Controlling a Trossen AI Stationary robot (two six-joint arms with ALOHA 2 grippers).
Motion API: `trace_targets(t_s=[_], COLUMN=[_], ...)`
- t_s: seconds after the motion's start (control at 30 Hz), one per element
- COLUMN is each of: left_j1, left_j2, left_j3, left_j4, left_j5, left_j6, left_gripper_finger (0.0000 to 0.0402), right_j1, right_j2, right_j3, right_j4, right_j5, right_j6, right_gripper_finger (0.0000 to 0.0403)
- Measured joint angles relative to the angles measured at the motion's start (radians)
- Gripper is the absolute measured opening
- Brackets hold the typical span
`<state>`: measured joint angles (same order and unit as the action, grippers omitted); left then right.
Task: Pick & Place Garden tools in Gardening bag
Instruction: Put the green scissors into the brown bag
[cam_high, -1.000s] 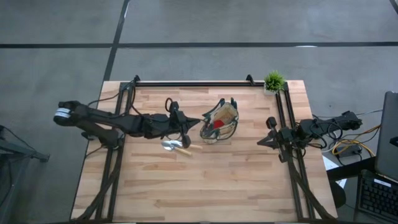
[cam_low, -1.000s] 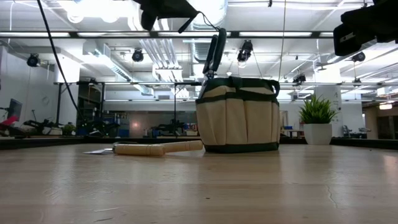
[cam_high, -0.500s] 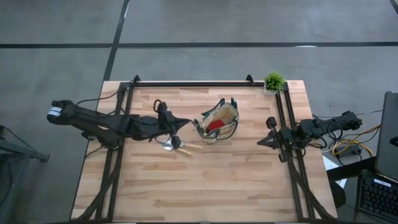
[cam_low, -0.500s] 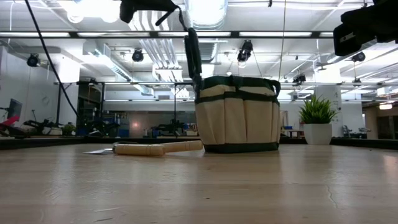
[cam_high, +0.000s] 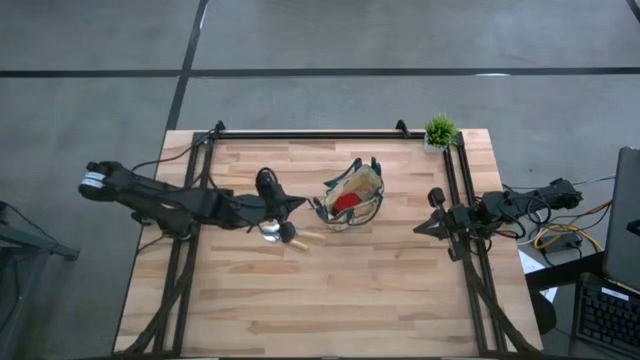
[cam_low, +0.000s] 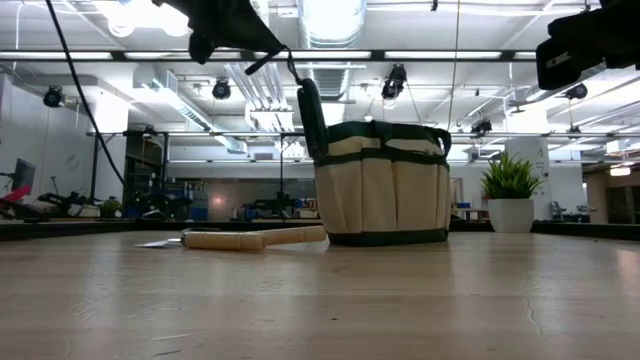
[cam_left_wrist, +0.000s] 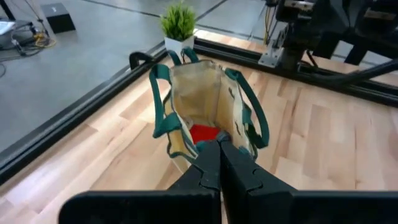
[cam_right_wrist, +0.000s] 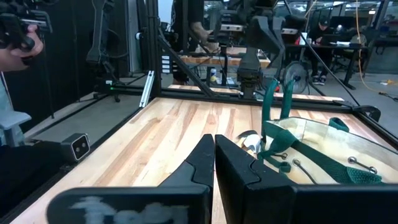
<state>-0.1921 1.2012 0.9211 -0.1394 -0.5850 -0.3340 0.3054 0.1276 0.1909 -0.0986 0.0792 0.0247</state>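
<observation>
The tan gardening bag (cam_high: 352, 195) with green trim stands upright at the table's middle, and a red item (cam_left_wrist: 202, 134) lies inside it. One green handle loop (cam_low: 310, 115) stands up at its left rim. A trowel (cam_high: 283, 236) with a wooden handle (cam_low: 255, 238) lies flat on the table just left of the bag. My left gripper (cam_high: 298, 204) hangs shut and slanting down above the trowel, its tips short of the bag's left rim (cam_left_wrist: 180, 155), with a thin dark strap from the bag's handle loop between the fingers. My right gripper (cam_high: 420, 228) waits shut and level at the right side.
A small potted plant (cam_high: 440, 130) stands at the far right corner. Black frame rails run along the far edge (cam_high: 310, 133) and down both sides. Bare wood stretches across the near half of the table (cam_high: 330, 300).
My left gripper has drawn back from the bag toward the table's left edge and sunk a little, staying shut. The bag's upright handle loop has shifted left and dropped lower. The bag and the trowel lie where they were.
</observation>
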Motion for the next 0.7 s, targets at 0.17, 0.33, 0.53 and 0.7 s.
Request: trace_targets(t_s=[0.17, 0.33, 0.53, 0.7], left_j1=[0.039, 0.076, 0.087, 0.115], left_j2=[0.020, 0.042, 0.115, 0.150], left_j3=[0.000, -0.009, -0.008, 0.014], left_j4=[0.019, 0.017, 0.126, 0.080], left_j5=[-0.001, 0.064, 0.146, 0.160], left_j6=[0.000, -0.009, 0.035, 0.005], left_gripper_finger=[0.0000, 0.0000, 0.0000, 0.0000], right_j1=[0.000, 0.000, 0.000, 0.000], right_j2=[0.000, 0.000, 0.000, 0.000], right_j3=[0.000, 0.000, 0.000, 0.000], right_j4=[0.000, 0.000, 0.000, 0.000], right_j5=[0.000, 0.000, 0.000, 0.000], right_j6=[0.001, 0.000, -0.001, -0.001], right_gripper_finger=[0.0008, 0.0008, 0.0008, 0.0008])
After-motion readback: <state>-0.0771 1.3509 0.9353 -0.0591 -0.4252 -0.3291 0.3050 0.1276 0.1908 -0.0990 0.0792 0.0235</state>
